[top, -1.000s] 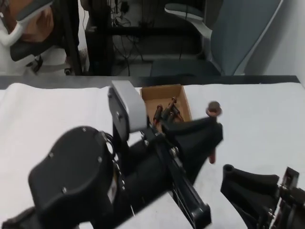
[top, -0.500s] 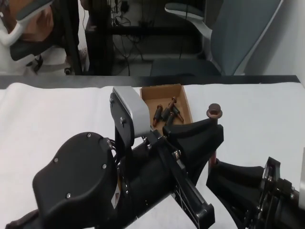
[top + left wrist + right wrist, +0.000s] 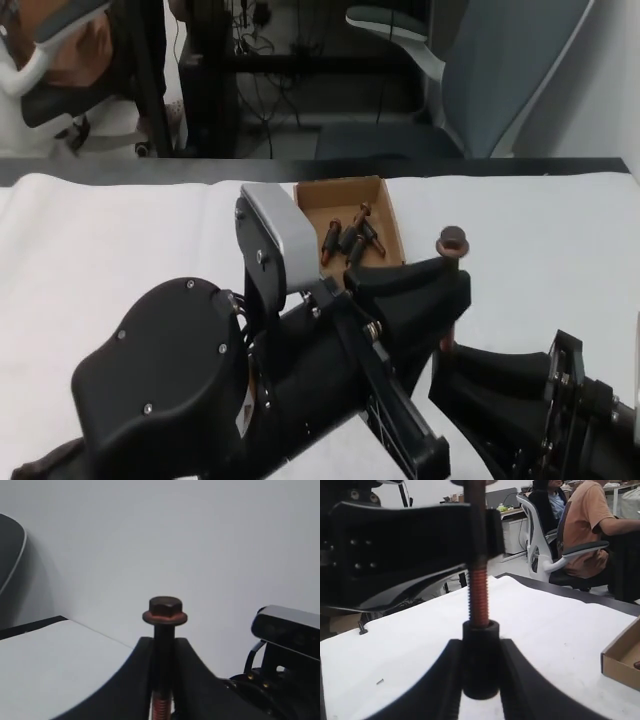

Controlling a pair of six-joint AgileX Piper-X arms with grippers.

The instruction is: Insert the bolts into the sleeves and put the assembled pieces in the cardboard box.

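Coppery thread shows on the bolt [image 3: 164, 615], which the left claw [image 3: 164, 647] pinches by its shank, head up and stem plumb, so that the thread points straight down. Beneath it the right claw [image 3: 480, 645] is closed around the black sleeve [image 3: 480, 660], mouth upward, and the bolt's tip meets that mouth. Both are held off the white counter [image 3: 540, 230], likely so the axes line up. Assembled pieces [image 3: 350, 238] lie in the cardboard box [image 3: 322, 197] beyond. No lettering is legible anywhere.
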